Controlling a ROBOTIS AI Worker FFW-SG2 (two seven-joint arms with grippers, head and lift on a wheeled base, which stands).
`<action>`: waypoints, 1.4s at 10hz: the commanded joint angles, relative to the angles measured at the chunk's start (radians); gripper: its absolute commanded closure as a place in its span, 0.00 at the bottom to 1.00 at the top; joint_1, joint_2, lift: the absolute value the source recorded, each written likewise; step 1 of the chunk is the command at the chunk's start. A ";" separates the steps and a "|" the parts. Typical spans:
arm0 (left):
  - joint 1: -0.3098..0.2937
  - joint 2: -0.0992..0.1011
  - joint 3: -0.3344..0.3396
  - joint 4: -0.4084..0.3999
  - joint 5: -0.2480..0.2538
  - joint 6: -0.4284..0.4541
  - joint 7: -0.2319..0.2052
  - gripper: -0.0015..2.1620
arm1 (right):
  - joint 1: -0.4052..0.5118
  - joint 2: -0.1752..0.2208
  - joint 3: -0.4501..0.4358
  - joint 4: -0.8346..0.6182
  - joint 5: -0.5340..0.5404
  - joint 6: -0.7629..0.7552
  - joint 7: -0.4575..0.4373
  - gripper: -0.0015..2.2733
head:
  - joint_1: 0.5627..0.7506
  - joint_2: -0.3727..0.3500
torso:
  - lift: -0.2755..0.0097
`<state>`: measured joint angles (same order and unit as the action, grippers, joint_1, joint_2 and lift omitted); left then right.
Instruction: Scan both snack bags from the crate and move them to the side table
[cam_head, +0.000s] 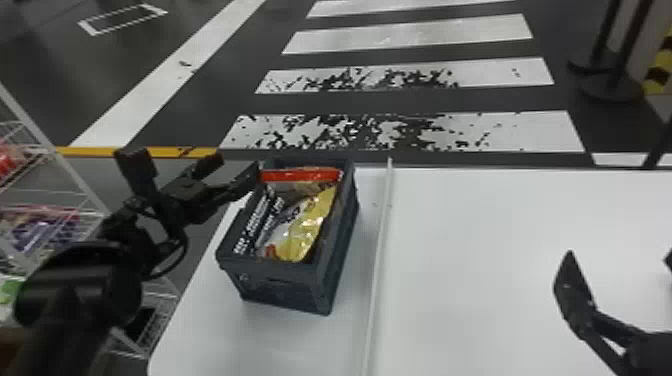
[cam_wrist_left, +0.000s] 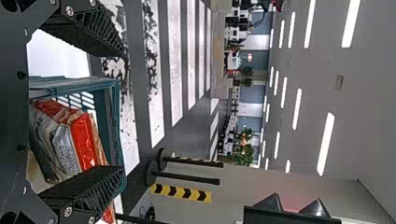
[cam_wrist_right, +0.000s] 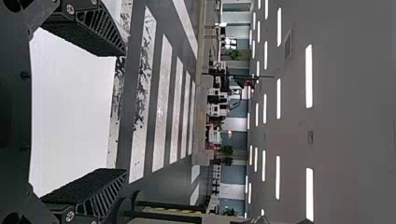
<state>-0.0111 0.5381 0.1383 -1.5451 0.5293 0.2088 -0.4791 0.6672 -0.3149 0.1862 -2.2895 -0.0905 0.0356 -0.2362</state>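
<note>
Smooth white table (cam_head: 475, 275), black two-fingered left gripper (cam_wrist_left: 122, 111) spread wide by the dark grey plastic crate (cam_head: 280, 285), so imo centre it over the shiny yellow snack bag (cam_head: 306, 227) inside, then pinch gently.

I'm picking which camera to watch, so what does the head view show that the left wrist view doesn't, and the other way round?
Head view: wire shelving and the right gripper. Left wrist view: ceiling lights and green plants in the distance.
Both: the crate, a snack bag with red on it inside, the white table, striped floor markings and the left gripper, open.
</note>
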 joint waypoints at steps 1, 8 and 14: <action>-0.078 0.013 -0.069 0.072 0.017 0.045 -0.016 0.06 | 0.000 0.000 0.012 0.001 0.008 0.001 0.000 0.05 | 0.70 0.83 | 0.63; -0.190 0.019 -0.203 0.161 -0.008 0.116 -0.033 0.06 | -0.015 -0.006 0.048 0.007 0.026 -0.002 0.000 0.05 | 0.70 0.76 | 0.63; -0.182 0.030 -0.210 0.152 -0.017 0.119 -0.003 0.78 | -0.018 -0.010 0.073 0.007 0.041 -0.024 -0.002 0.05 | 0.70 0.79 | 0.63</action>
<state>-0.1958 0.5673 -0.0720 -1.3901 0.5121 0.3276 -0.4819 0.6486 -0.3252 0.2557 -2.2836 -0.0543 0.0170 -0.2369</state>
